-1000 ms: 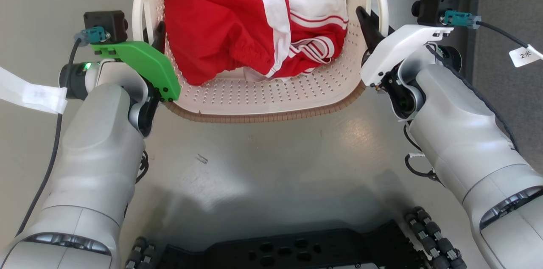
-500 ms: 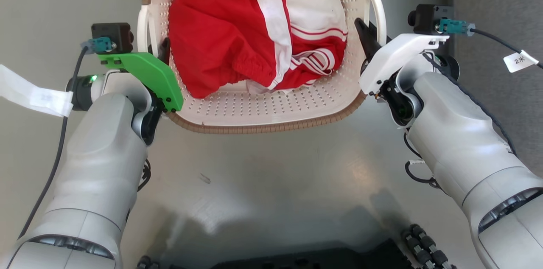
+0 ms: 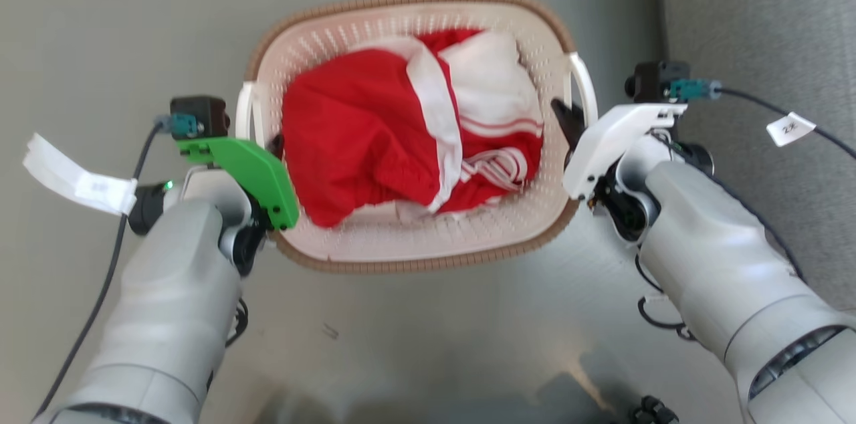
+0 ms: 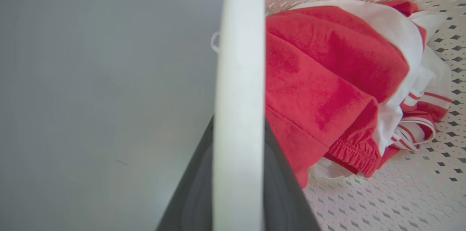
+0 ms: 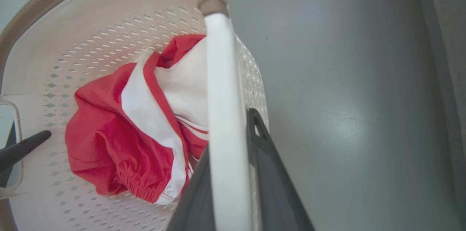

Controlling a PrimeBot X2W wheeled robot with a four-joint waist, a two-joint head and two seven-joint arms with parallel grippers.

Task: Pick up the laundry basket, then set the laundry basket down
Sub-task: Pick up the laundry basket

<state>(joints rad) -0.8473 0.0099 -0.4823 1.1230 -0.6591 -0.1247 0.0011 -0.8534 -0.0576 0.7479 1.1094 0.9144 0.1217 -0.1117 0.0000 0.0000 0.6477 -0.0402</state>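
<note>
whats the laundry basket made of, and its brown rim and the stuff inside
The laundry basket looks like moulded plastic, cream-white and smooth: its walls carry regular rows of small punched holes. The brown rim has a ribbed, woven look, yet may be plastic too; hard to tell. The red and white clothing is soft matte fabric, creased, with a gathered elastic hem.

Laundry basket (image 3: pixel 414 265) now wholly in view

A smooth grey floor (image 3: pixel 120 16) with a soft sheen spreads all round. Outward of the right fingers (image 3: pixel 567 118) runs a darker, rougher grey strip (image 3: pixel 769 9). A pale glare (image 5: pixel 346 123) lies beside those fingers. Back from the left fingers (image 3: pixel 274 142), a small dark scuff (image 3: pixel 330 330) marks the floor.
</note>
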